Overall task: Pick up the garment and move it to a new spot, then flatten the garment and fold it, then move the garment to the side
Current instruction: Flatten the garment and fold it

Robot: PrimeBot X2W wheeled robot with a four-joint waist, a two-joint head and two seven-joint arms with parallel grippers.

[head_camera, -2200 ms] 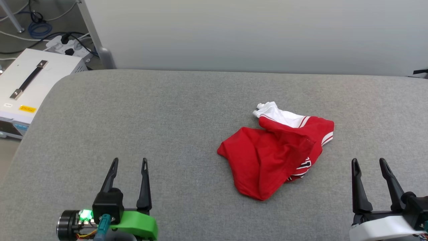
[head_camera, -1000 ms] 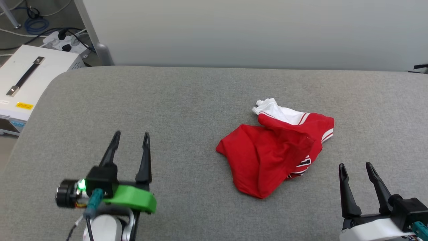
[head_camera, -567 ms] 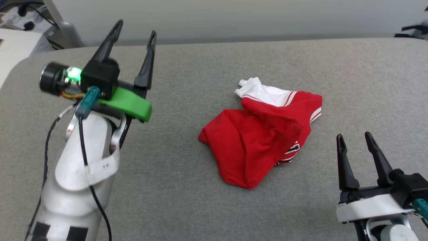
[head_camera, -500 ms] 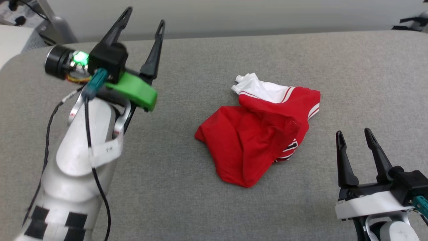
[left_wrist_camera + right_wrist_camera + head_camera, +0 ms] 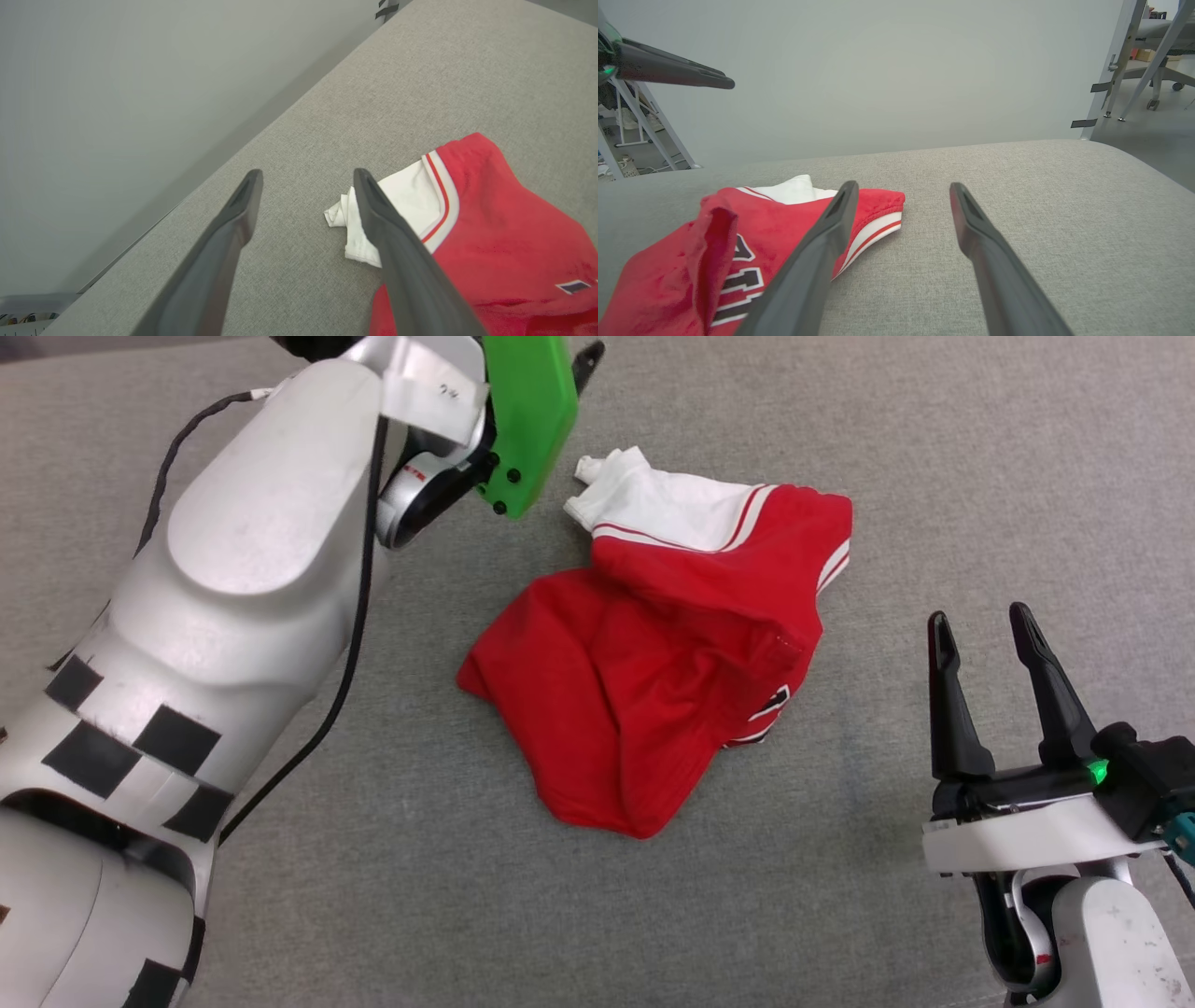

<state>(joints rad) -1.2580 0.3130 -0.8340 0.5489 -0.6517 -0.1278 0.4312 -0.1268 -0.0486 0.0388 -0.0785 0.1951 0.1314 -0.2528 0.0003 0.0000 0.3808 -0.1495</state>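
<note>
The garment (image 5: 653,663) lies crumpled on the grey padded table (image 5: 840,896), red with one white sleeve (image 5: 663,504) at its far end and black lettering peeking out on its right. My left arm (image 5: 261,523) reaches over the table's left part. Its gripper (image 5: 307,173) is open and hangs above the table beside the white sleeve (image 5: 402,196), touching nothing. The left fingers (image 5: 682,74) show high over the cloth (image 5: 752,233). My right gripper (image 5: 978,616) is open and empty, right of the garment, fingers (image 5: 812,261) pointing past its striped hem.
A pale wall (image 5: 896,70) stands behind the table's far edge. Metal frame legs (image 5: 1111,70) and a chair base stand off the far right corner, and more frame legs (image 5: 626,116) to the left. Bare grey surface lies right of and in front of the garment.
The head camera has tilted down and closer. My left arm has reached forward to the white sleeve. The right gripper has hardly moved; the garment lies as before.
</note>
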